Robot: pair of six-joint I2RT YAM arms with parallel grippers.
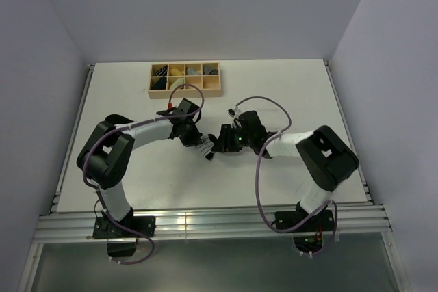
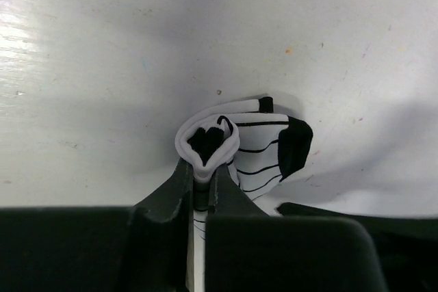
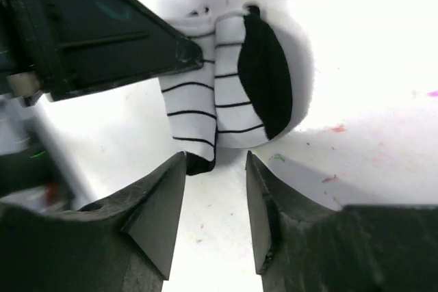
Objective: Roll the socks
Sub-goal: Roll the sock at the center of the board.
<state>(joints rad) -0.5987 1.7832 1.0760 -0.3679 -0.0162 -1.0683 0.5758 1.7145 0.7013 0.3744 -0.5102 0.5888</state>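
Left gripper (image 2: 203, 182): we saw it clenched on the white striped sock (image 2: 263, 148), both fingers pressed vs. the roll's near edge w/ fabric squeezed betw. them.
Striped sock, place: it lay on the white table (image 1: 274, 94), abt. mid-table, betw. the two wrists.
Striped sock, shape: partly rolled. In the left wrist view we saw a white loop at the pinch, w/ thin blk stripes & a blk end fanning out to the right.
Roll core: blk fabric (image 2: 205, 143) sat inside the white loop. We couldn't tell if it was a 2nd sock or the striped one's own blk end.
Right gripper (image 3: 215, 165): released, fingers apart w/ bare table showing betw. them. The sock's lower edge sat just at the tip of the finger on the picture's left, not gripped.
Right wrist view: the left gripper's blk finger showed at upper left, tip touching the sock's top edge.
Top view: we saw both grippers nearly tip to tip nr. table centre, the sock a small white patch at the left one's tip.
Wooden organiser tray (image 1: 185, 91): nr. the table's far edge, apart from the grippers. It had 2 rows of compartments, several w/ tan, grey & dark rolls.
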